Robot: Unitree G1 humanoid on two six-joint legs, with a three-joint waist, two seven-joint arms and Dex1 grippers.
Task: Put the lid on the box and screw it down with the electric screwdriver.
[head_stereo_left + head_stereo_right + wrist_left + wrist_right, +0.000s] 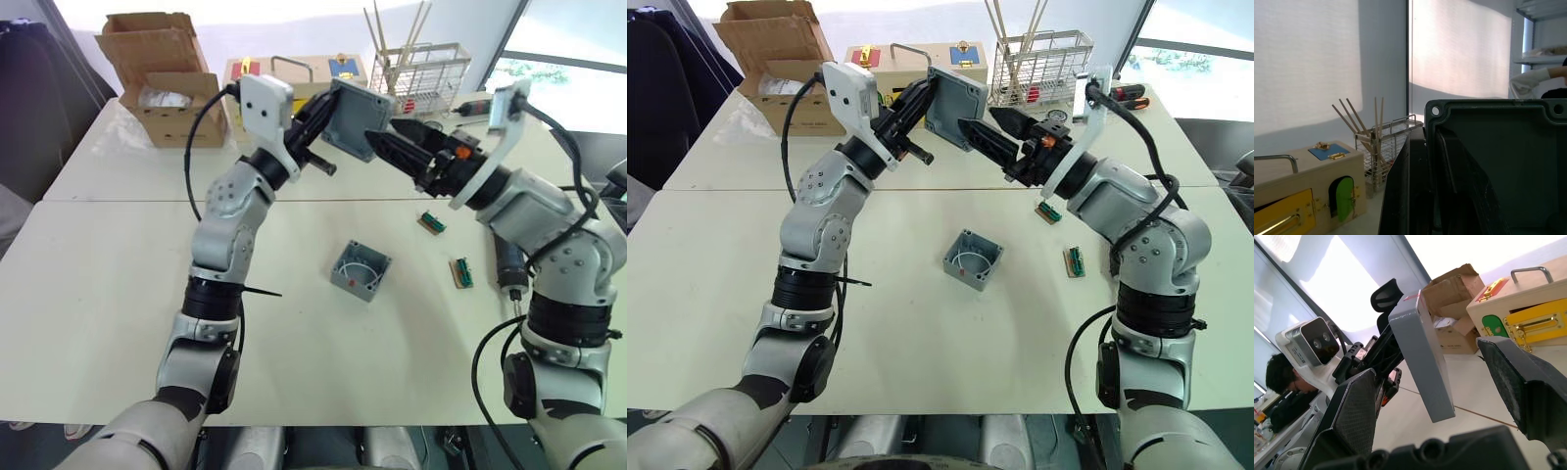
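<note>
The grey lid [355, 117] is held up in the air over the back of the table, tilted on edge, with my left gripper [325, 119] shut on its left side. My right gripper [387, 132] is open; in the right wrist view the lid [1422, 364] stands between its two spread fingers [1352, 416] without touching them. The grey box [361, 270] sits open side up on the table in the middle. The black electric screwdriver [506, 264] lies on the table at the right, partly hidden behind my right arm.
A cardboard box [162, 78], a wooden box with coloured doors [294, 73] and a wire rack [423, 70] stand along the back. Two small green terminal blocks [432, 222] lie right of the box. A person [1283, 377] is nearby.
</note>
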